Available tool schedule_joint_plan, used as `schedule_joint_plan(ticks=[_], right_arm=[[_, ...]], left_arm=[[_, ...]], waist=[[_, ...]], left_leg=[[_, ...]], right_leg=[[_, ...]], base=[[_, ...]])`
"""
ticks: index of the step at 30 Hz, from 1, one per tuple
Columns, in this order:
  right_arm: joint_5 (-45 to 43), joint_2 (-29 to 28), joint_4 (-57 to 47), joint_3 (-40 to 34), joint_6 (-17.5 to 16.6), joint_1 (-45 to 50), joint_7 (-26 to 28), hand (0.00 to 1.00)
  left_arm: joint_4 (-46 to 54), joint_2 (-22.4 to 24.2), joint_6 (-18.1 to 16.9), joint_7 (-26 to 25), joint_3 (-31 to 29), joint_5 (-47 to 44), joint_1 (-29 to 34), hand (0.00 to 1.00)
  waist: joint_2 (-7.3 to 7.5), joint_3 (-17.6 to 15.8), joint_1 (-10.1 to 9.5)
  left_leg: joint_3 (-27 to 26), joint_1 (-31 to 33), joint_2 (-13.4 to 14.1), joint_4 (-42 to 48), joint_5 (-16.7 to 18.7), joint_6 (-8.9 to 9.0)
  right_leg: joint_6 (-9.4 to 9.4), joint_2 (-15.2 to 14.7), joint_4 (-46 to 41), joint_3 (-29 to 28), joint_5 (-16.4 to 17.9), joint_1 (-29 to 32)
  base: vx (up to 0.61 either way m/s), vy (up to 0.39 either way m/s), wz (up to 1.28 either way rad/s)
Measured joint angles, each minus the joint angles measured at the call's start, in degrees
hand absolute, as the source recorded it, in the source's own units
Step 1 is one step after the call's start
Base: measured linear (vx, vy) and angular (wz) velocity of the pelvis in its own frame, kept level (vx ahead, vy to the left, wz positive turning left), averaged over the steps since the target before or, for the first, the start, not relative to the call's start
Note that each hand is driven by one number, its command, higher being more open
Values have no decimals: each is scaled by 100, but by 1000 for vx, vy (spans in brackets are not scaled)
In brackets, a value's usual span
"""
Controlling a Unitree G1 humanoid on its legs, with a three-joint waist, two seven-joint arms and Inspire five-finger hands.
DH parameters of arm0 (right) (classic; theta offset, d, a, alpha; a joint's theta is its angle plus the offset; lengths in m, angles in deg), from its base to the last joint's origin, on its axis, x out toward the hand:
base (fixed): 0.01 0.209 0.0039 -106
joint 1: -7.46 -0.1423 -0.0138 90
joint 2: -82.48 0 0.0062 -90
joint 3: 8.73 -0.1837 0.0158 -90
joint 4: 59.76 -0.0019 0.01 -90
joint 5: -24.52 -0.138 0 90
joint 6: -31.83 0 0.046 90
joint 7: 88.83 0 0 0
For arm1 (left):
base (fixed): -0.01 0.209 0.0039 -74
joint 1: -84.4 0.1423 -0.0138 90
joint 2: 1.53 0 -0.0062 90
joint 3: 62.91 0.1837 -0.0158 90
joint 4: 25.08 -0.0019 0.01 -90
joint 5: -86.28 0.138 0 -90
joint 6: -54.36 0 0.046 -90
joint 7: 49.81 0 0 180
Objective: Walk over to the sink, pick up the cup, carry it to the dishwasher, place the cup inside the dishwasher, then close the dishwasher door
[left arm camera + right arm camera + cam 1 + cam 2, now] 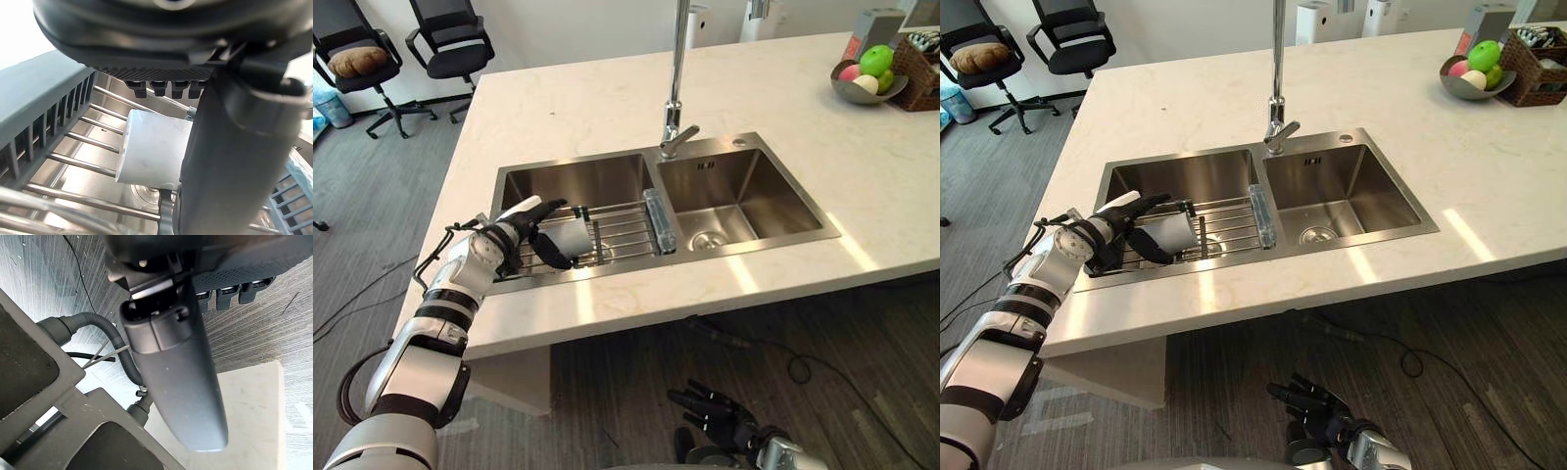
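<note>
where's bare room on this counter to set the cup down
Free: counter left of the faucet, its right side before the fruit bowl, the right basin. Crowded: left basin, with rack, cup and left hand.

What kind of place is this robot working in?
Probably an office kitchen or pantry: a steel double sink with a tall faucet is set in a pale counter, a bowl of fruit stands on it, and black office chairs stand behind it.

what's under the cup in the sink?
A wire rack spanning the left basin carries the cup, lying on its side. Between bars, the drain shows. The left hand covers the cup's near side.
</note>
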State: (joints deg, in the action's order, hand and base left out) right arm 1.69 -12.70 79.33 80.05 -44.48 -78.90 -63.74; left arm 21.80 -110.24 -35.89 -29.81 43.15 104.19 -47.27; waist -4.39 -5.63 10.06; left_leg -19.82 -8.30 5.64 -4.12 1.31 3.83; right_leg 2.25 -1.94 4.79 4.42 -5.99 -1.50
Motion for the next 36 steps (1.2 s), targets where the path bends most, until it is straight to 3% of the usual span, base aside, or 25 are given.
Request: schedule_joint_plan(ticks=[12, 27, 31, 32, 36], right_arm=[[9, 9, 135, 163, 2, -76, -32, 100], [-5, -27, 106, 154, 47, -75, -30, 100], [-4, -51, 61, 138, 54, -75, -29, 100], [-4, -55, 47, 130, 58, -75, -27, 100], [0, -70, -17, -76, 103, -20, 9, 100]], left_arm=[[174, 0, 36, 102, 38, 34, 72, 100], [111, -12, 132, 342, 69, 407, 0, 100], [-179, -12, 203, 422, 69, 407, -70, 100], [-233, -14, 246, 423, 65, 423, -85, 0], [-289, -8, 269, 429, 65, 587, -94, 0]], waist=[[87, 50, -6], [80, 61, 43], [63, 82, 152], [56, 86, 174], [8, 110, 203]], left_leg=[[47, 13, 6, 19, 1, -2], [-113, -33, 3, 25, 26, 1], [-186, -26, 10, 25, 49, 24], [-220, -26, 16, 25, 56, 31], [-311, -28, 30, 25, 84, 55]], right_leg=[[-1, -1, 3, 50, 13, -20], [-7, 14, 4, -110, 7, 16], [-9, 33, 3, -181, 4, 59], [-10, 41, 3, -213, 3, 74], [-11, 66, 2, -292, 2, 114]], base=[[-35, -13, 2], [-32, -11, -5], [-30, -16, -10], [-22, -17, -13], [-21, -19, -12]])
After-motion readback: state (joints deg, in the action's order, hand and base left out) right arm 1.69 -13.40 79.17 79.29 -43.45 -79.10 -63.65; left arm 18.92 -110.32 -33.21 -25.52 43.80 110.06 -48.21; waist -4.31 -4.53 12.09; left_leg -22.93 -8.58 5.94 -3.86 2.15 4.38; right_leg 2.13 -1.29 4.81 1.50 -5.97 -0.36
